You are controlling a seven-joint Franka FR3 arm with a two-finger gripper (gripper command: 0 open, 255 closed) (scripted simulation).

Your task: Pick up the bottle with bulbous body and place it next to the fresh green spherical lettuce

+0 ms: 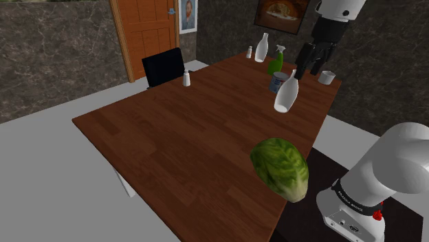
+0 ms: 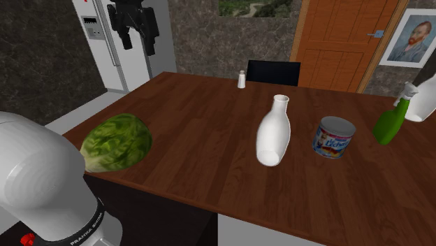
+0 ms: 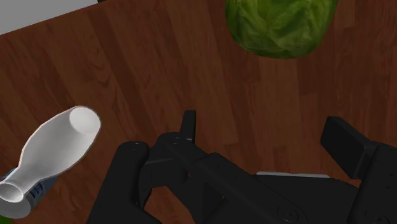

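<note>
White bulbous bottle (image 2: 272,133) stands upright on the wooden table (image 2: 195,115), well apart from the green lettuce (image 2: 117,143). Black gripper (image 3: 263,124) hangs above the table, jaws spread wide, holding nothing.

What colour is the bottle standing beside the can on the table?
White all over: the bottle shows best in the second exterior view.

My gripper (image 1: 309,71) hangs above the table (image 1: 185,137), behind the bulbous white bottle (image 1: 286,94). The lettuce (image 1: 278,168) sits well apart, at the near edge.
</note>
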